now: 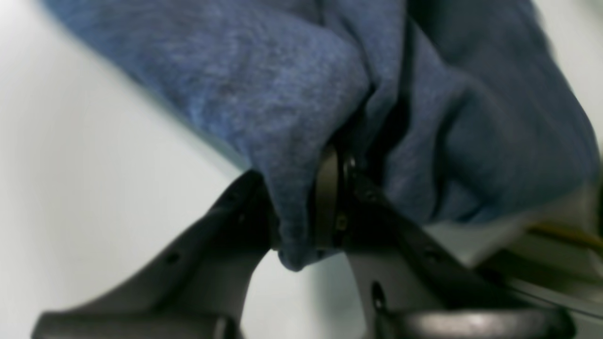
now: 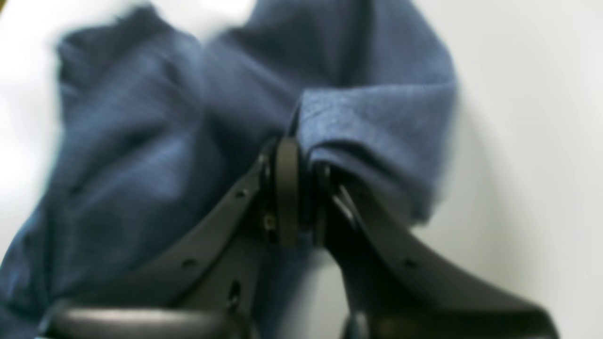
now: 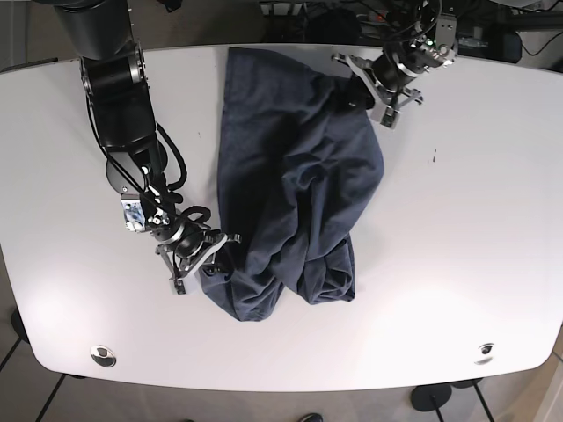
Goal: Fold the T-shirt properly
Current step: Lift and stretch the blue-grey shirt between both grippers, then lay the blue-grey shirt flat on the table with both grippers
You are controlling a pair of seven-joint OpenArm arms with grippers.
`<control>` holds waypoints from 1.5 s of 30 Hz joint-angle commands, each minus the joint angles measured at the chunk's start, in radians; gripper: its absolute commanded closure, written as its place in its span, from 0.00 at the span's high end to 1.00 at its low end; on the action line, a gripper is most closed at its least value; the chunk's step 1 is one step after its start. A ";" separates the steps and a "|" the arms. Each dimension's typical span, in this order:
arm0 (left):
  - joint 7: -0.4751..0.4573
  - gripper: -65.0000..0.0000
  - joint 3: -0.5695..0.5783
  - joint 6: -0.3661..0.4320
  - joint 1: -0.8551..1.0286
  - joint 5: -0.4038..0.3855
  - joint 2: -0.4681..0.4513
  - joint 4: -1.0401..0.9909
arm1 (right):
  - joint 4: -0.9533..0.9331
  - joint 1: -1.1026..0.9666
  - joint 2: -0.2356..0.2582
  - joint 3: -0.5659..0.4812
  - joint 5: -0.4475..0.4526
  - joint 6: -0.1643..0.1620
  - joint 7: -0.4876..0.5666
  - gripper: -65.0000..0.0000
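Note:
A dark blue T-shirt point(image 3: 290, 176) lies crumpled and twisted down the middle of the white table point(image 3: 457, 246). My left gripper point(image 3: 352, 86) is at the shirt's far right corner, shut on a fold of the T-shirt point(image 1: 292, 207) between its black fingers point(image 1: 327, 197). My right gripper point(image 3: 220, 255) is at the shirt's near left edge, shut on a bunched edge of the T-shirt point(image 2: 358, 122), with its fingers point(image 2: 287, 188) pressed together around the cloth. The shirt's near end is bunched into thick folds point(image 3: 325, 277).
Cables and dark equipment point(image 3: 352, 18) lie past the table's far edge. Two round fittings point(image 3: 104, 355) sit near the front edge, one at each side. A small dark mark point(image 3: 434, 156) is on the tabletop at the right.

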 commanded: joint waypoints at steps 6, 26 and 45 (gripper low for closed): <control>-0.023 0.03 -0.210 -0.202 -0.081 -0.039 0.005 0.142 | 0.295 0.115 0.072 0.046 0.007 -0.112 -0.079 0.03; 0.397 0.04 -0.276 -0.254 -1.505 -0.098 -0.152 -0.372 | 0.310 0.741 0.175 0.132 0.012 -0.103 -0.200 0.03; 0.471 0.04 -0.475 -0.304 -0.507 -0.106 -0.077 -0.028 | 0.798 -0.535 0.102 0.541 0.013 -0.104 -0.275 0.03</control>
